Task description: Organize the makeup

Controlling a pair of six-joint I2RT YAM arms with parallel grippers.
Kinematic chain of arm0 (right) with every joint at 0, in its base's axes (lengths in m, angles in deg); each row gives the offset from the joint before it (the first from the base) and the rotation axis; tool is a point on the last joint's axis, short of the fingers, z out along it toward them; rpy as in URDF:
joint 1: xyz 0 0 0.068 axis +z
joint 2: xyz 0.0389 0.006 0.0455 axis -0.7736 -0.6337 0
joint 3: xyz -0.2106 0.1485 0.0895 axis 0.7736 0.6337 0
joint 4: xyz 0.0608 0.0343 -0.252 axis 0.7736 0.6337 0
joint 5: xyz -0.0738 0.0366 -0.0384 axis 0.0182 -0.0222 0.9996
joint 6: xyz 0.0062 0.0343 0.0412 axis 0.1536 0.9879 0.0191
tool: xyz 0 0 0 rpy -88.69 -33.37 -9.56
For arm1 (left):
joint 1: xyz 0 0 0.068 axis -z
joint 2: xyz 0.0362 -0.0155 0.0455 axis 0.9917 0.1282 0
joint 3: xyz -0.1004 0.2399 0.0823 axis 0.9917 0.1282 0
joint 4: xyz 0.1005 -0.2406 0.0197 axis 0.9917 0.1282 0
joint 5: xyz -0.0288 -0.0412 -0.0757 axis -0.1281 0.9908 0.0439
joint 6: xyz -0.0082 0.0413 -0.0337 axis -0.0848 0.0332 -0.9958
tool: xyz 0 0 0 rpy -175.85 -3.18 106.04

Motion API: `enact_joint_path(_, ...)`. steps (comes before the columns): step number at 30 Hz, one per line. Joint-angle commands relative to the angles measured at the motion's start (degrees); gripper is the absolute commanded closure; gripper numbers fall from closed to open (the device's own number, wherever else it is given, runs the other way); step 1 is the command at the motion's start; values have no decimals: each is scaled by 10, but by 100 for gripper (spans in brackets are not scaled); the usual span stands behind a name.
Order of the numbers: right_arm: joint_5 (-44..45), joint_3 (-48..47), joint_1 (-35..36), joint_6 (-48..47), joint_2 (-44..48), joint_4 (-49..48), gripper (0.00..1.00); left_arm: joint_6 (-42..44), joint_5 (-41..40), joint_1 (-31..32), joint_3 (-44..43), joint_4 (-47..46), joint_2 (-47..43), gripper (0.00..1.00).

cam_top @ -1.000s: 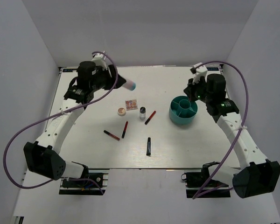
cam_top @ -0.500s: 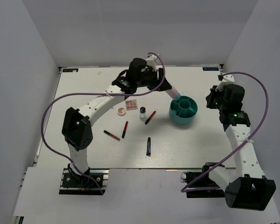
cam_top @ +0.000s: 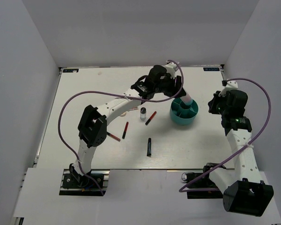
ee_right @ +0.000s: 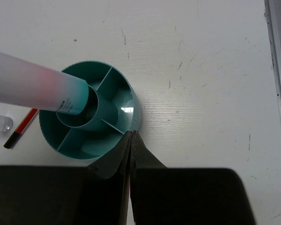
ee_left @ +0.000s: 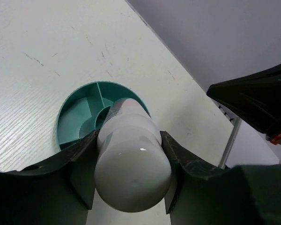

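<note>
- Two arms work over the white bench (cam_top: 84, 93). We note the left arm (cam_top: 113, 107) stretched far across to the right half, and the right arm (cam_top: 239, 140) on its own side.
- Left fingers (ee_left: 82, 171) are clamped on both sides of a frosted white-pink plastic tube with a teal end (ee_left: 131, 164). The tube is tilted, teal end lowest.
- That teal end sits at the round centre cup of the teal round divided plastic tub (ee_right: 136, 112). We cannot tell whether it touches the cup floor.
- Right fingers (ee_right: 118, 157) are pressed together tip to tip and hold nothing. In the right wrist view the tips show at the tub's near rim. In the top view they stand to the right of the tub, apart from it.
- Lying loose on the bench, left of the tub:
  - small clear bottle with a dark cap (cam_top: 143, 114), upright
  - slim red-and-black tube (cam_top: 151, 117), just beside the bottle
  - second red-and-black tube (cam_top: 125, 130), further left
  - third red-and-black tube (cam_top: 113, 137), partly under the left arm
  - slim black tube (cam_top: 149, 147), nearest the arm bases and well apart from the rest
</note>
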Motion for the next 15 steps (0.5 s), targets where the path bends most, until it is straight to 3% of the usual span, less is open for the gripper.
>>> enact_joint_path(1, -11, 14, -5, 8, 19, -7, 100, 22, -35, 5, -33, -25, -10, 100)
enact_joint_path(15, -20, 30, -12, 1, 28, -21, 100, 66, -71, 26, -61, 43, 9, 100)
